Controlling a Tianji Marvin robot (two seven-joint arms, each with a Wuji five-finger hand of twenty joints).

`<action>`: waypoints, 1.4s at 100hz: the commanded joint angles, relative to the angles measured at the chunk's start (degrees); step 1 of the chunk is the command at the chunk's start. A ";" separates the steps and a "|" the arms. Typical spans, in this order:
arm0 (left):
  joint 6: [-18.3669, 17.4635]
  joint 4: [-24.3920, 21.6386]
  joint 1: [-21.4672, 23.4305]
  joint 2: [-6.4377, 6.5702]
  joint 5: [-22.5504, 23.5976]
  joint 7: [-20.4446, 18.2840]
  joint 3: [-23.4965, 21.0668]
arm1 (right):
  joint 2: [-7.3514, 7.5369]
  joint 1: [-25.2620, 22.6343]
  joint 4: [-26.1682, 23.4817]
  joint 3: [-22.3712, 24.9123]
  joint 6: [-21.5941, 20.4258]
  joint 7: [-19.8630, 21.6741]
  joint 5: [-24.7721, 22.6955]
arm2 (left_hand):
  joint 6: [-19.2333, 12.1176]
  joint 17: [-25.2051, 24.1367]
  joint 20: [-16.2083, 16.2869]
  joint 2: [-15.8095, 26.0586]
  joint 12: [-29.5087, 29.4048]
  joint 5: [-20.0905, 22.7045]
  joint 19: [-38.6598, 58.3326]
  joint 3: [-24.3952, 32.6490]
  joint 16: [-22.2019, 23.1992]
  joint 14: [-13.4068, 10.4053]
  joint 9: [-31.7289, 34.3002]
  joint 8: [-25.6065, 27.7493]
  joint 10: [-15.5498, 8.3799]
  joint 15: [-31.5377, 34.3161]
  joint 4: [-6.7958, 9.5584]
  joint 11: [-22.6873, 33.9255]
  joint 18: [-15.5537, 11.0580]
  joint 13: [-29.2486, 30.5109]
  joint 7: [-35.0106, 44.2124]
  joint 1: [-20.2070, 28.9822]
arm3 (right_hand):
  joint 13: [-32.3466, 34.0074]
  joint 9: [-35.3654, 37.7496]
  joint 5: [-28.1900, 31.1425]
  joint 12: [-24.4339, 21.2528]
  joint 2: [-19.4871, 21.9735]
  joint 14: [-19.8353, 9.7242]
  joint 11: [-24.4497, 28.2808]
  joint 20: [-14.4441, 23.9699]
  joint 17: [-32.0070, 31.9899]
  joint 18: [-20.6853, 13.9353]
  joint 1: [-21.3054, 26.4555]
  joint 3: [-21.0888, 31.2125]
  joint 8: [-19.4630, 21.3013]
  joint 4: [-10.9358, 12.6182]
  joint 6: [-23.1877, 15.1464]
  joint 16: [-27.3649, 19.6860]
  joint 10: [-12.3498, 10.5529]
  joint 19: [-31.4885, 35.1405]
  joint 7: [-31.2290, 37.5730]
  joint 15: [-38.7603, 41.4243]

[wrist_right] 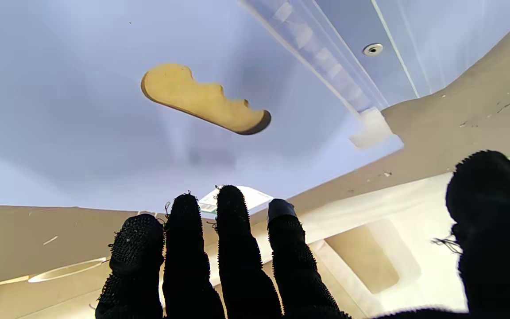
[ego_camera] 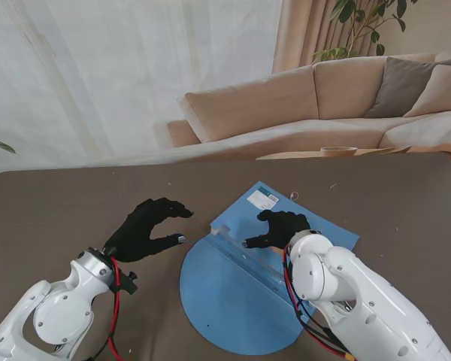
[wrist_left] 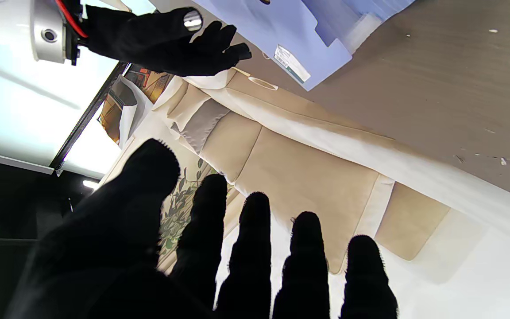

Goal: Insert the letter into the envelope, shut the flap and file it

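In the stand view's lower left, the left hand hovers over bare counter with its fingers spread and curled around nothing; it is empty. Its thumb and fingertips point toward the frame's centre, where the blue envelope lies just beside it but not touching.

The envelope sits at centre and right of centre. Its rectangular body runs toward the upper right, with a white label near its far corner, and its large rounded flap lies folded open toward the bottom of the frame. A clear strip marks the fold line between body and flap. That line, which I take as the envelope's long axis, runs diagonally from centre-left down toward the lower right.

The right hand is directly over the envelope body, right of the fold's upper end. Its fingers are apart and bent downward and hold nothing. The fingertips do not touch the blue surface. The right wrist view shows blue sheet filling most of the frame beyond the fingers, with a tan cut-out and a small snap.

No separate letter is visible. Judging from this, the right hand is the nearer one to the body, while the left hand is better placed to reach the flap's curved edge.
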 commanded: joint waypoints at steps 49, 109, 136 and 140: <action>-1.27 2.19 2.25 -0.23 -1.26 -0.21 -1.56 | -1.77 -4.68 -4.83 1.76 -3.83 -7.86 4.63 | -1.38 -3.12 -0.60 5.39 -1.50 -4.53 -3.81 -4.56 -0.14 -1.48 -4.66 -1.91 -0.56 -6.77 1.91 -3.02 -2.21 -3.09 -4.02 -0.63 | -0.42 -8.38 -2.57 -0.81 13.38 -4.81 -0.86 -11.37 -2.88 4.48 10.54 -10.68 -5.10 2.82 -9.23 -6.16 -6.20 -18.45 -3.67 -9.76; -6.68 7.52 8.78 -2.22 -12.77 4.47 -4.96 | -6.02 -9.31 3.39 -3.46 -26.26 -28.27 15.15 | -6.39 -1.11 -28.08 6.00 -6.51 -14.64 -13.42 -11.04 -13.36 -6.01 -14.73 -6.09 -6.23 -10.59 1.87 -7.40 -5.65 -11.26 -5.03 -3.31 | -4.55 -14.45 -5.85 -3.20 8.54 -8.88 -5.70 -27.93 -8.10 2.63 15.01 -0.72 -8.01 4.47 -16.80 -15.80 -14.76 -40.93 -3.10 -23.64; -5.50 7.79 9.17 -1.97 -15.31 2.33 -4.85 | -7.12 -8.65 7.31 -4.59 -30.79 -31.72 18.14 | -6.42 -0.98 -30.12 7.14 -6.68 -15.09 -13.34 -12.47 -15.06 -6.68 -14.97 -6.37 -6.33 -10.74 2.11 -7.96 -6.35 -11.15 -4.65 -2.21 | -5.61 -14.55 -6.79 -4.23 7.17 -10.81 -8.14 -30.66 -8.31 0.71 15.01 0.42 -8.42 3.53 -18.56 -17.26 -17.36 -44.58 -3.64 -25.22; -5.66 7.95 9.04 -2.10 -15.22 2.89 -4.68 | -6.98 -8.76 7.23 -4.50 -30.78 -31.33 17.94 | -6.41 -0.98 -30.17 6.90 -6.52 -14.72 -13.23 -12.40 -14.94 -6.62 -14.85 -6.34 -6.24 -10.52 2.17 -7.71 -6.29 -11.16 -4.47 -1.95 | -5.73 -14.60 -6.99 -4.32 7.24 -10.84 -8.34 -30.68 -8.23 0.68 14.75 0.48 -8.44 3.48 -18.57 -17.34 -17.32 -44.62 -3.67 -25.31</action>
